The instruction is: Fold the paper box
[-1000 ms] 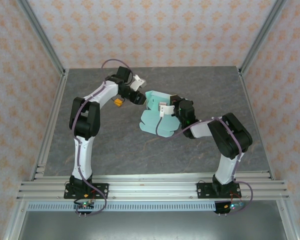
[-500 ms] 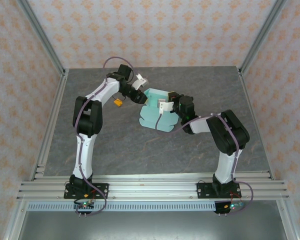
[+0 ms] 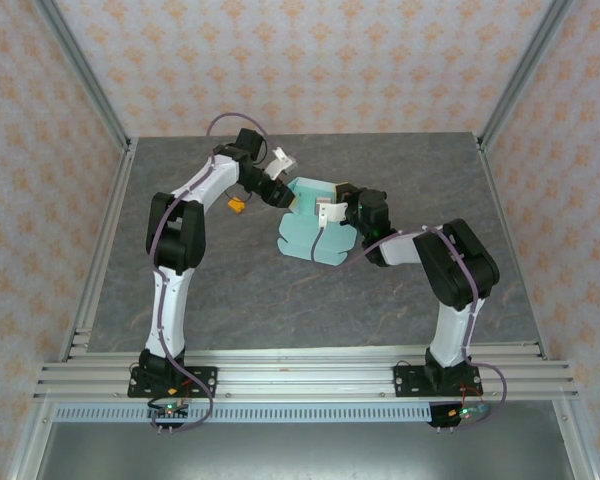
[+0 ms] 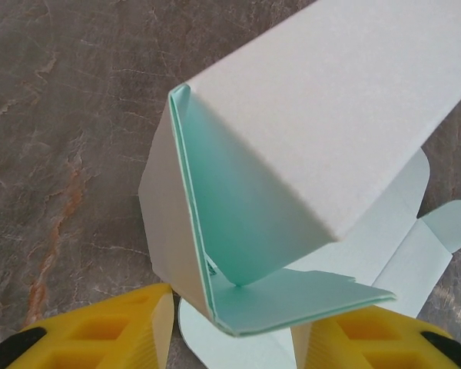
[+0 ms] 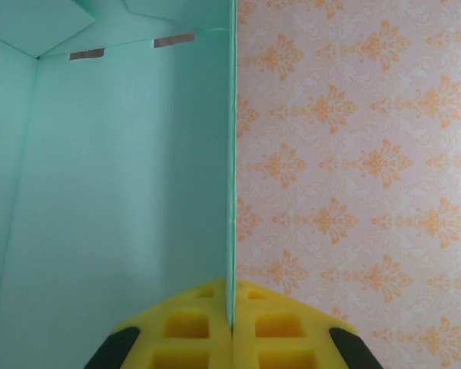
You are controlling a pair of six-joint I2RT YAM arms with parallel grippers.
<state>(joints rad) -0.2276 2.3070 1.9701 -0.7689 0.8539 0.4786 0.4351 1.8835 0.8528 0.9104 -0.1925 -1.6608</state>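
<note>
Left of centre on the grey bench point(image 3: 230, 290), a small orange block point(image 3: 237, 206) lies just beside the left arm point(image 3: 205, 185). The left end effector point(image 4: 232, 315) is partly open, with a folded corner of the box point(image 3: 318, 228) between its yellow fingers point(image 4: 115, 334). The box, mint card partly folded with rounded flaps flat on the bench, sits toward the back between the two end effectors. On its right side, the right end effector point(image 5: 232, 307) is closed tight on the edge of one upright wall, its pads point(image 5: 192, 330) meeting around the card
</note>
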